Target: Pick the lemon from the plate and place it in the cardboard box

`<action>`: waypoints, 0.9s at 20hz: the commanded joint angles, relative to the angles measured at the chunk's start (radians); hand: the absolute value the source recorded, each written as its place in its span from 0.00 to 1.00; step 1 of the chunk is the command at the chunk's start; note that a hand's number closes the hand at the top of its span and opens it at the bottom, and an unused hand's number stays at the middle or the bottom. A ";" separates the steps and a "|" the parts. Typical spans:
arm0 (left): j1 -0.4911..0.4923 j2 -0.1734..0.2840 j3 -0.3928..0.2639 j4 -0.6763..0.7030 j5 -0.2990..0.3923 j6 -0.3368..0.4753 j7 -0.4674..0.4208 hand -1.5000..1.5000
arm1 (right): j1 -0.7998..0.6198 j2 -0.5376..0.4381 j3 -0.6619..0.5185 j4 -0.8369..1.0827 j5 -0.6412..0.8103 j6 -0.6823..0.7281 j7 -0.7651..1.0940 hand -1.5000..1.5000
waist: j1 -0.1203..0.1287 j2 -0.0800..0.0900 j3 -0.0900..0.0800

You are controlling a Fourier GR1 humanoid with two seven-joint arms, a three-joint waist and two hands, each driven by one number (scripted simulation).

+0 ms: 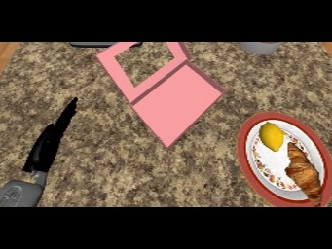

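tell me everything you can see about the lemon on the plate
The small yellow lemon is oval with a smooth, evenly bright skin and a slightly pointed top end. It lies whole on its side in the upper left part of the round white plate with a red rim and flowered border, at the counter's right side. Its lower right end sits right by the tip of the golden-brown croissant that shares the plate; contact cannot be told. No hand touches it.

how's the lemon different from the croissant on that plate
The lemon is yellow, smooth and rounded; the croissant is golden brown, ridged and long. The lemon is the smaller and lies at the far side of the plate, while the croissant stretches from the plate's middle to its near rim. Both rest on the same red-rimmed plate, untouched by either hand.
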 commanded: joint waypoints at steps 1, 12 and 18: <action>-0.040 -0.018 0.014 0.042 -0.008 -0.006 -0.013 0.50 | 0.025 -0.032 0.062 -0.136 0.178 0.019 0.274 0.00 | 0.010 0.004 0.000; 0.004 -0.041 0.027 0.042 -0.038 -0.027 -0.045 0.50 | -0.314 -0.080 0.014 -0.190 0.418 0.316 0.851 0.00 | 0.017 0.000 0.002; -0.019 -0.036 0.087 0.033 -0.068 -0.058 0.010 0.50 | -0.403 0.048 0.130 -0.071 0.513 0.299 0.862 0.00 | 0.006 -0.004 0.002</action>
